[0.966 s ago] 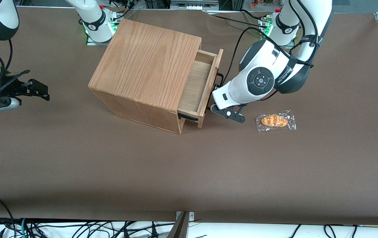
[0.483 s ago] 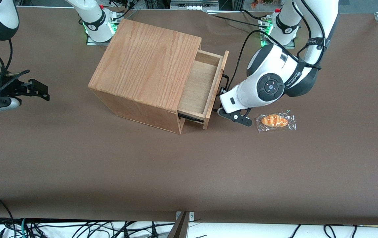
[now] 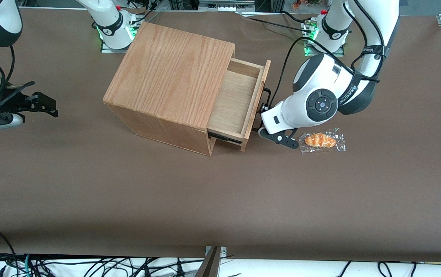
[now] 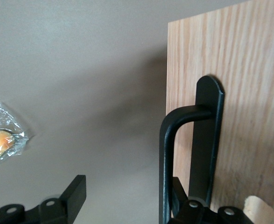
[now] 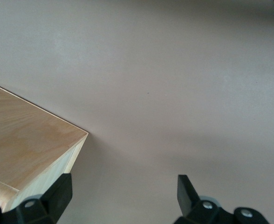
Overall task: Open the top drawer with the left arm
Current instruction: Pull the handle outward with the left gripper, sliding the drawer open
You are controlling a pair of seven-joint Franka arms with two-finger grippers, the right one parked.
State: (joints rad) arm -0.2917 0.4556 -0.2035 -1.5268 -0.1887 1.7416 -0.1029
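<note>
We see the oak-grain box (image 3: 174,77) standing on the brown desk (image 3: 220,200). The top drawer (image 3: 239,102) is pulled partly out of the box toward the working arm's end of the desk, at about 3 o'clock from the box in the front view, and its light-wood floor is bare. The left arm (image 3: 320,100) bends down just beside the drawer front, and its gripper (image 3: 265,109) sits at the black wire handle (image 4: 174,140) in front of the drawer. In the left wrist view one finger (image 4: 71,196) stands apart from the handle, over the desk, and another black part lies close at the handle's base, so the gripper looks spread wide, with the bar between its fingers and not clenched on it. A wrapped bread roll (image 3: 321,141) lies on the desk near the gripper, at about 4 o'clock from it, nearer to the front camera.
</note>
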